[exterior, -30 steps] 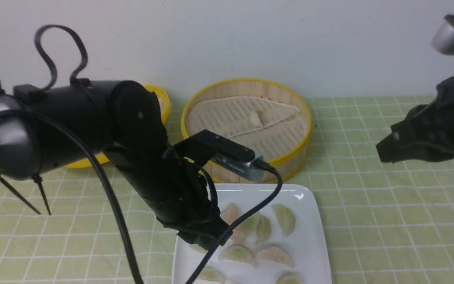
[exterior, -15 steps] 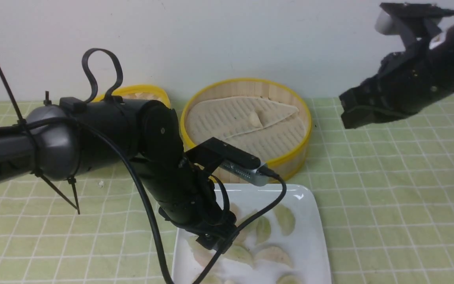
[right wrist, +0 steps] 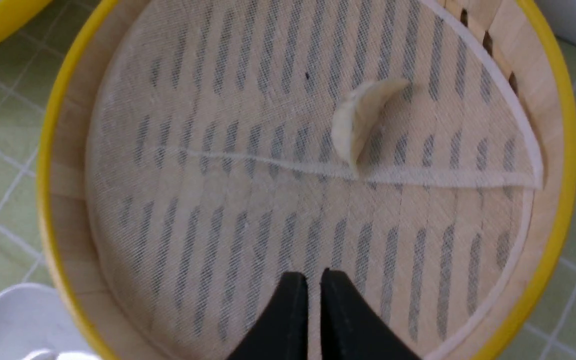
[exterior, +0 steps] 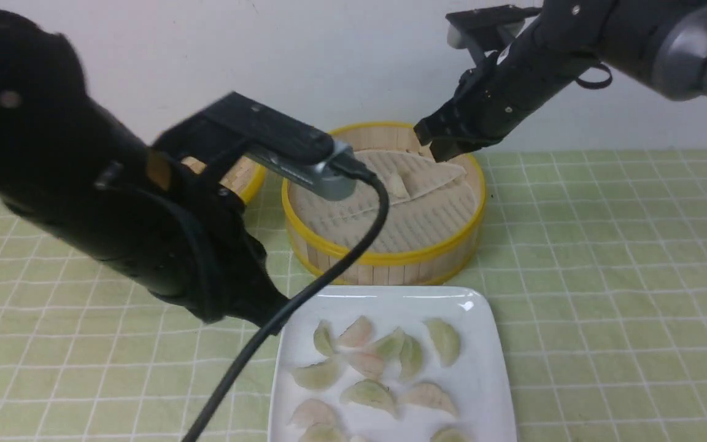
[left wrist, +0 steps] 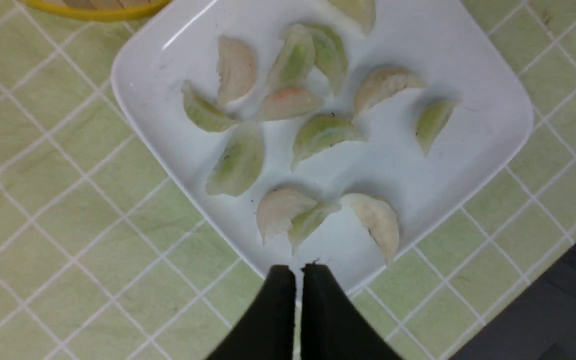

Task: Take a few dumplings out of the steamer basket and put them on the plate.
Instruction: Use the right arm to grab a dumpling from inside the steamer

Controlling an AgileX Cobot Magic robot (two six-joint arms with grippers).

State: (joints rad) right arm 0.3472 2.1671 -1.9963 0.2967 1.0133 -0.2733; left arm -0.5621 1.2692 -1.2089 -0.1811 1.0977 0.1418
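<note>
My left arm [exterior: 77, 184] is a bulky matte-black shell with a pale round spot [exterior: 8, 98], possibly a screw head; it is too blurred to be sure. Its wrist camera [exterior: 310, 169] is a silver-grey block on a black bracket, trailing a thick black cable [exterior: 383, 205]. My right arm [exterior: 531, 67] is black too, with a glossy grey joint [exterior: 688, 46] and a thin black loop [exterior: 593, 75]. The left gripper [left wrist: 298, 267] and right gripper [right wrist: 314, 274] have plain black tapering fingers.

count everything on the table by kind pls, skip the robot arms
dumplings: 14 (13 on the plate, 1 in the steamer basket)
plate: 1
steamer basket: 1
basket lid: 1
total: 17
</note>
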